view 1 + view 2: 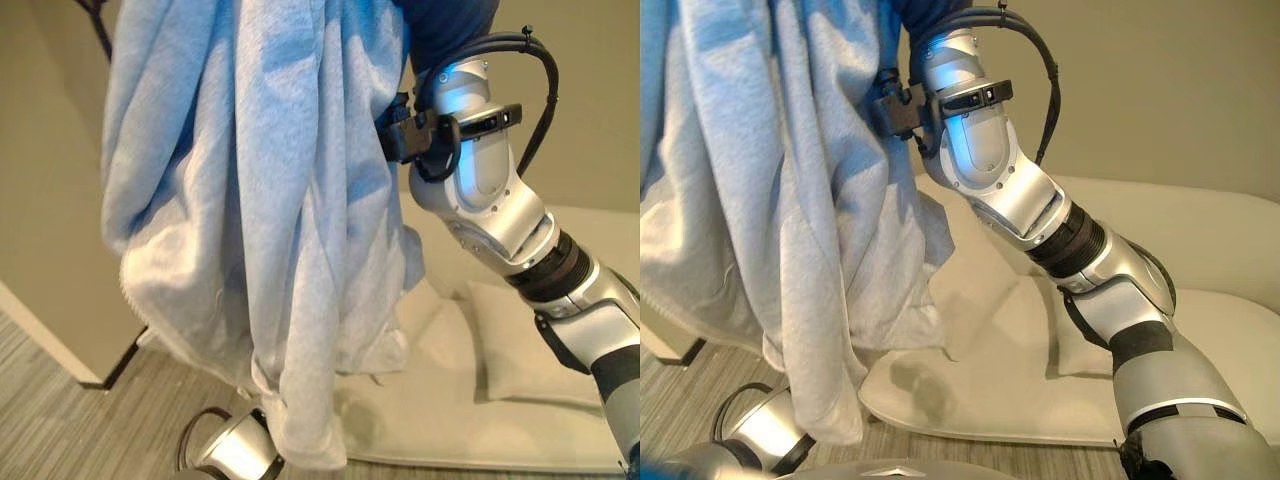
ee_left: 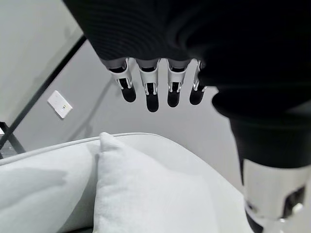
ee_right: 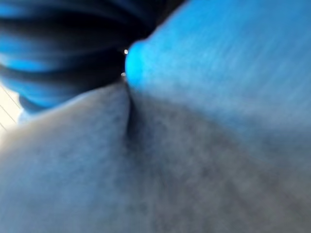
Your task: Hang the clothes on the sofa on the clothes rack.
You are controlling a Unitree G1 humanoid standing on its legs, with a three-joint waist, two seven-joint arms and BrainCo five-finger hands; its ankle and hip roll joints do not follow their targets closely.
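Observation:
A light grey-blue garment (image 1: 260, 220) hangs in long folds close in front of me, its hem well above the floor. My right arm is raised beside it, and the dark cover of my right hand (image 1: 445, 25) disappears behind the cloth at the top. The right wrist view has the same cloth (image 3: 204, 145) pressed up against the hand. A thin black bar (image 1: 98, 25) crosses the top left next to the garment. My left hand (image 2: 152, 82) hangs low with straight fingers and nothing in it, above the cream sofa (image 1: 1210, 230).
A pale cushion (image 1: 520, 350) lies on the sofa seat, and a white pillow (image 2: 146, 194) sits below my left hand. A beige wall panel (image 1: 50, 200) stands at the left over striped grey floor (image 1: 60, 420). A wall socket (image 2: 60, 104) is behind the sofa.

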